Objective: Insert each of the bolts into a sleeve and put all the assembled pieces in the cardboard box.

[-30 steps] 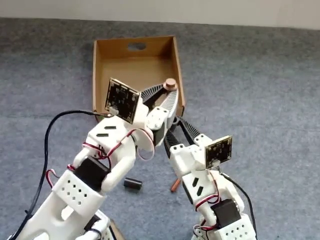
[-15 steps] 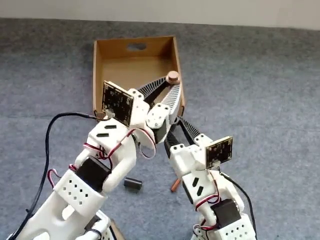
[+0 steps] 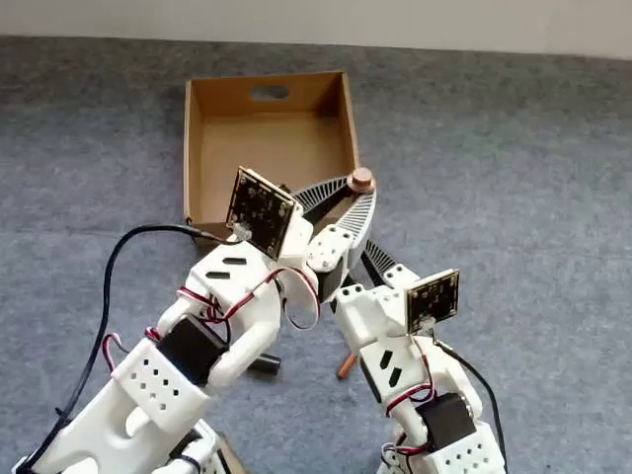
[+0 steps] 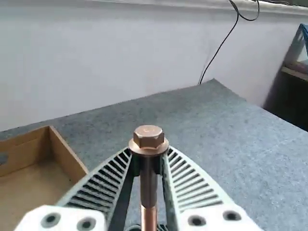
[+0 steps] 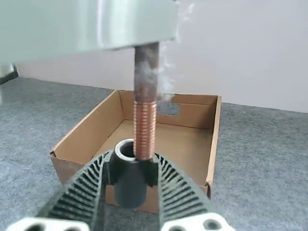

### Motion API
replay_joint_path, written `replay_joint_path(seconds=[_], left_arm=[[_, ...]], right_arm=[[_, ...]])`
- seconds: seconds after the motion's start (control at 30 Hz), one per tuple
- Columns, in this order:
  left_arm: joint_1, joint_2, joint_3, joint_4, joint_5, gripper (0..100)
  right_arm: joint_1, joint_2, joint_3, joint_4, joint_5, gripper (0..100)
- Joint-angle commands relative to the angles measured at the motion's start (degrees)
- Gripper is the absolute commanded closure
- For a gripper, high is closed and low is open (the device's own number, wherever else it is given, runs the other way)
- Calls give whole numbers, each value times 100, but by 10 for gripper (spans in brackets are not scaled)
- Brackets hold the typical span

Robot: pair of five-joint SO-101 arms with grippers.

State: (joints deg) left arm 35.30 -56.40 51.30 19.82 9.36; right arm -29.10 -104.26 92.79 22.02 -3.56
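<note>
- Loose sleeve [image 3: 265, 364]: dark, lying on its side on the grey surface [image 3: 513, 148], near edge, partly under the left arm.
- Loose bolt [image 3: 344, 366]: copper, lying on the surface just right of that sleeve, between the two arms, partly hidden by the right arm.
- Right gripper [image 5: 131, 166]: fingers [image 5: 91, 187] pinching the held sleeve [image 5: 129, 185]. The sleeve is upright with its open end up, off the surface, near side of the box.
- Left gripper [image 4: 148, 156]: above the right one, fingers [image 4: 185, 175] pinching the held bolt [image 4: 148, 139] on its shank. The bolt is vertical with the hex head on top, clear of the fingertips.
- The bolt's threaded end is down at the held sleeve's rim. Can't tell if the tip is in the bore or just against the rim.
- From above, the bolt head sits at the near right corner of the cardboard box [image 3: 195, 148].
- The box is open-topped, on the surface beyond both grippers, with a hand slot in the far wall.
</note>
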Motion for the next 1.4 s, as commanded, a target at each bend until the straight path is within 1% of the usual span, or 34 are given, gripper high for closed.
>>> replay_joint_path(seconds=[0.0,0.53,0.67,0.77,1.03,1.2,1.37], left_arm=[[48,-127,-31,26,18,992],[13,-110,-57,35,0,992],[-330,-101,-40,35,0,992],[-435,-101,-31,35,0,992],[-400,-92,-13,35,18,992],[-171,-101,233,35,18,992],[-215,-101,277,35,18,992]], right_arm=[[-31,-75,-40,-136,-35,990],[-31,-75,48,-136,-26,990],[-31,-75,48,-136,-26,990],[-31,-75,48,-136,-35,990],[-31,-75,40,-136,-35,990],[-31,-75,40,-136,-35,990],[-31,-75,40,-136,-35,990]])
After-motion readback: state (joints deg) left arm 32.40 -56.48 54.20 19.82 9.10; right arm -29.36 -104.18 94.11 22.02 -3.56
